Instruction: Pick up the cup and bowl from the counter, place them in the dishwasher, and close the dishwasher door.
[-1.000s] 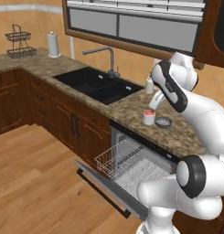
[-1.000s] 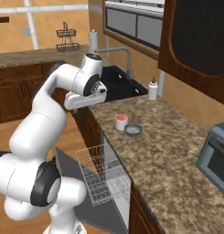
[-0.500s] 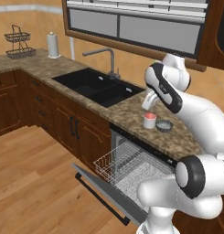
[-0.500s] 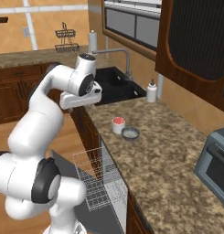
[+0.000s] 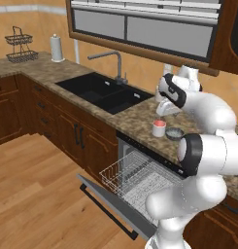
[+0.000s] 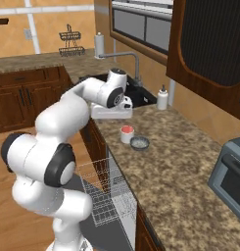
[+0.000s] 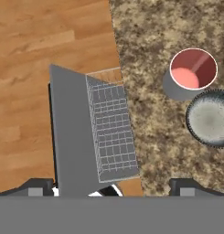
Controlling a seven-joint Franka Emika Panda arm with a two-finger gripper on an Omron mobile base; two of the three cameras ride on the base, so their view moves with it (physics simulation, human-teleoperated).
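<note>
Cup (image 5: 159, 128) upright on bench (image 6: 180, 171), near front edge, bowl (image 5: 174, 133) just beside it, both above open dishwasher (image 5: 140, 175). Dishwasher door (image 5: 115, 204) tilted partly open, wire rack (image 6: 109, 198) pulled out. Hand (image 7: 111, 189) hovers above bench edge, off to side of cup, fingers spread apart, holding nothing.

arm links: glossy white rounded shells (image 5: 212, 109) are swelling into fat tubes, showing no cables, screws or markings
joints: dark, near-black rings (image 6: 59, 165) are banding the white segments where they meet
hand: a white boxy block (image 6: 110, 111) is ending the arm
fingertips: two small dark grey blocks (image 7: 185, 186) are rising at the hand view's bottom
</note>
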